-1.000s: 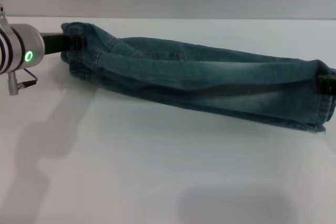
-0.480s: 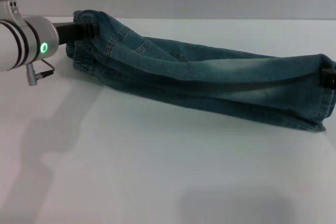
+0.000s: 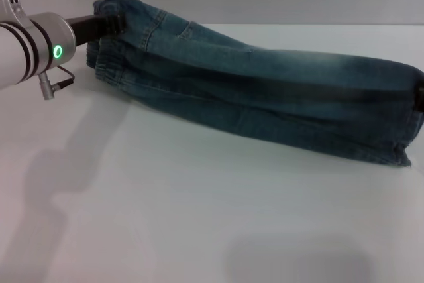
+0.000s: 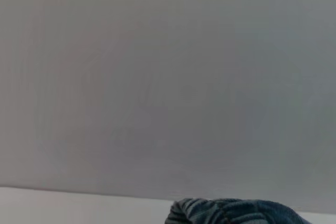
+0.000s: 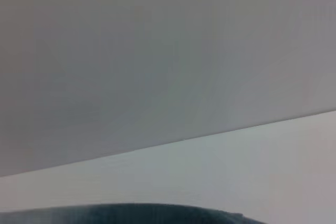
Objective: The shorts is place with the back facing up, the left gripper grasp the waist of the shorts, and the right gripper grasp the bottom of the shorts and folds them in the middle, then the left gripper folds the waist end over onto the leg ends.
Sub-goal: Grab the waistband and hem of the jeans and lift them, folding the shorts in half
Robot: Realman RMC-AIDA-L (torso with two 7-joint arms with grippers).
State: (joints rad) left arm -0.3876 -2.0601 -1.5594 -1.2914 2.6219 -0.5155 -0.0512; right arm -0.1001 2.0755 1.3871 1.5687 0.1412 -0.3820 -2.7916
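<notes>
While the left gripper (image 3: 109,23) clamps the waist (image 3: 109,64), it has lifted since before; right gripper (image 3: 420,97) grip unclear; your lengthwise fold is progressing.

No legible text, label, brand, number or sign in any view. Shorts (image 3: 265,97): plain denim surface facing camera, no readable print or tag visible. Only sign-like mark: green glowing ring indicator (image 3: 58,52) on silver arm, upper left of head view; carries no characters. Left wrist view: blank wall, strip of denim at bottom edge, nothing written. Right wrist view: blank wall, white table (image 5: 252,171), dark denim edge at bottom, nothing written.
</notes>
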